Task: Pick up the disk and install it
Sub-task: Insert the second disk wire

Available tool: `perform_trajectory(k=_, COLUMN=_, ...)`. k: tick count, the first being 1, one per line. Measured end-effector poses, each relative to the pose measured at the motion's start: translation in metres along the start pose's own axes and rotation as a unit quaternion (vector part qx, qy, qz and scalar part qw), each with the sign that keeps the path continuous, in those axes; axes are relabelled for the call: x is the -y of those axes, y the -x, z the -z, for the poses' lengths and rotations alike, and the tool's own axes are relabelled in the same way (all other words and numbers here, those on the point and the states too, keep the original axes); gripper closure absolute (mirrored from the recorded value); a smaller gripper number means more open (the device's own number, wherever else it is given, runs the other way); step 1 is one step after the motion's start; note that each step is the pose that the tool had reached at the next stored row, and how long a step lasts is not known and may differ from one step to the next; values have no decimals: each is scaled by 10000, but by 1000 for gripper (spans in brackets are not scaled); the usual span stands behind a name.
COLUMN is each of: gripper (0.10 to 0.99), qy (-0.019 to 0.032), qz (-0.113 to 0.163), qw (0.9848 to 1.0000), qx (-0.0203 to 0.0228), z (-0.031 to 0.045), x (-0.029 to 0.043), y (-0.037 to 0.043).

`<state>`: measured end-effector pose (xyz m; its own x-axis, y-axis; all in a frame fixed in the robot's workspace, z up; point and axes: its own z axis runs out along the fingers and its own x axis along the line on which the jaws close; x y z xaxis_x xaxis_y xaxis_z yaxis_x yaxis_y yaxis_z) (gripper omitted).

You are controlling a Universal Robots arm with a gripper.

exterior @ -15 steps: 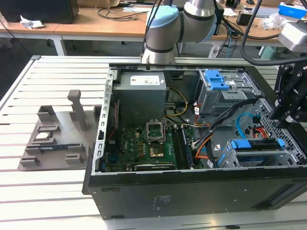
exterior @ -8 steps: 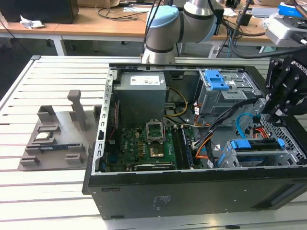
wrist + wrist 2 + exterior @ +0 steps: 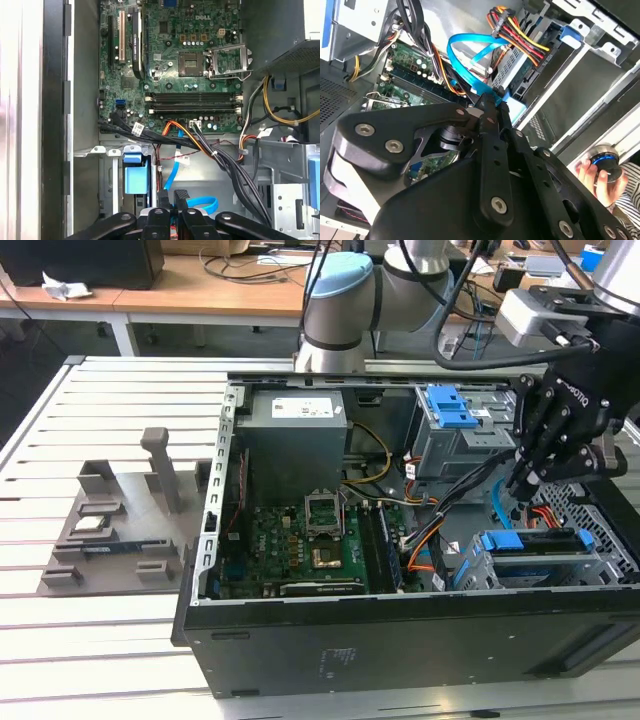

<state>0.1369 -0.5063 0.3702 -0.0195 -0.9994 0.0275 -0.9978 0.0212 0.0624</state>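
The disk (image 3: 530, 541), grey with a blue carrier frame, lies flat in the drive cage at the front corner of the open computer case (image 3: 400, 640), on the exterior view's right. My black gripper (image 3: 522, 480) hangs just above that cage, fingers pointing down into the case. Its fingertips stand close together with nothing between them, and they touch nothing. In the first wrist view the gripper (image 3: 173, 196) hovers over a blue data cable (image 3: 200, 204), beside the carrier's blue end (image 3: 136, 177). In the second wrist view the gripper (image 3: 491, 106) covers part of the cage.
Motherboard (image 3: 300, 550), grey power-supply box (image 3: 295, 445) and an upper drive cage with blue clips (image 3: 450, 415) fill the case. Loose black, orange and blue cables (image 3: 210, 150) cross near the gripper. A grey parts fixture (image 3: 110, 530) sits on the exterior view's left. A hand (image 3: 597, 177) holds a round knob outside the case.
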Motion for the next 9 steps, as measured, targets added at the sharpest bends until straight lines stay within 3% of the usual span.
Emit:
perform_trajectory(k=5, gripper=925, qy=0, qz=0, qw=10000, qx=-3, z=-5, x=15, y=-4)
perform_trajectory(k=9, gripper=925, qy=0, qz=0, qw=10000, qx=-4, z=-20, x=47, y=-79)
